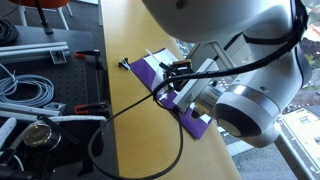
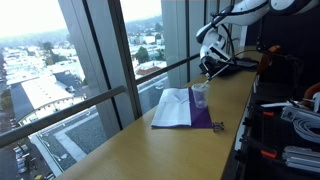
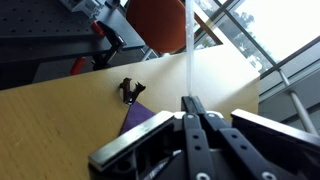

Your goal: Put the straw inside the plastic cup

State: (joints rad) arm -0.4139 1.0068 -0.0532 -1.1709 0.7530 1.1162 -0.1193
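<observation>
One straw (image 3: 188, 50), one cup (image 2: 200, 97), one hand (image 3: 195, 104).

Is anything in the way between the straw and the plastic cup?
Nothing visible does: the pincer, shut on the straw, hangs above the plastic cup, with only open air between them.

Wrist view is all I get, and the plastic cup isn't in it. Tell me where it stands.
Observer: The plastic cup stands upright on the purple mat, near the middle of the mat's length, beside a white sheet.
Operator: The straw is pinched in my gripper. Give me the gripper's place against the cup.
Observer: In an exterior view the gripper hangs above the cup, clear of its rim. Whether it is centred over the opening, I cannot tell.
</observation>
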